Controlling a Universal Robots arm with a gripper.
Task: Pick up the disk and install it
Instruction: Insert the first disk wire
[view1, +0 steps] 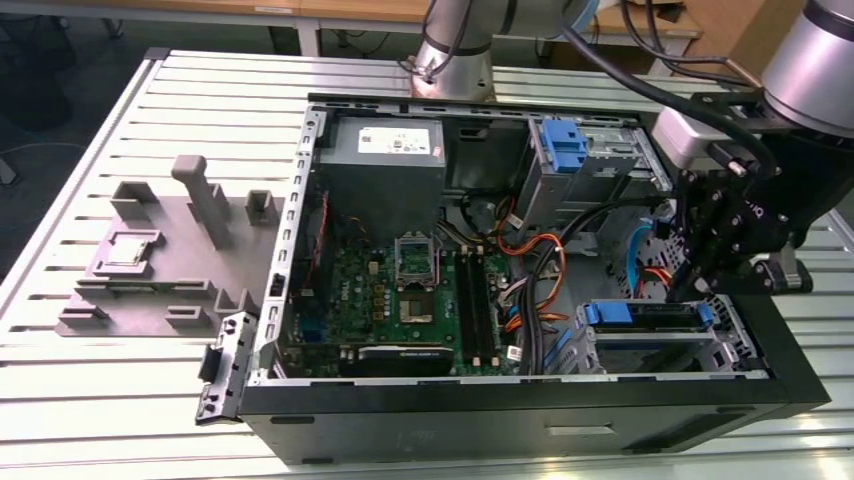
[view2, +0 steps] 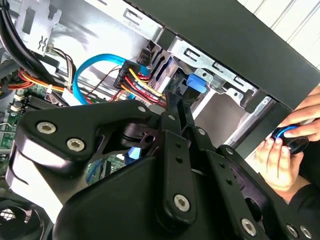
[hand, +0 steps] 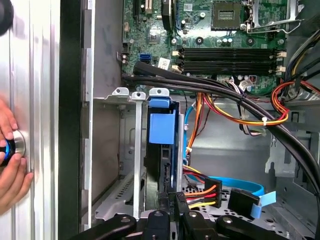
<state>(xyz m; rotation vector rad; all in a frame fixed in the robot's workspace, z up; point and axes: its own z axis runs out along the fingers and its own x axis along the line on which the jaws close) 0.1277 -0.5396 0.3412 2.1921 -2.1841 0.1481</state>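
In the exterior view, the open computer case (view1: 534, 410) lay on the slatted tabletop (view1: 120, 400), and the end effector (view1: 714, 255) hung at about three o'clock of the case, just above the drive cage (view1: 654, 340). The disk (view1: 650, 314), edged by its blue carrier, sat in that cage at roughly three o'clock of the motherboard (view1: 400, 290).

In the second wrist view, the end effector's fingers (view2: 172, 107) were nearly closed on the disk's edge, beside the carrier's blue tab (view2: 195, 85) (a thin grip). A person's hand (view2: 285, 150) held a round knob at three o'clock.

In the first wrist view, the disk (hand: 162, 145) stood on edge in the cage (hand: 135, 150), six o'clock of the motherboard (hand: 200, 30).
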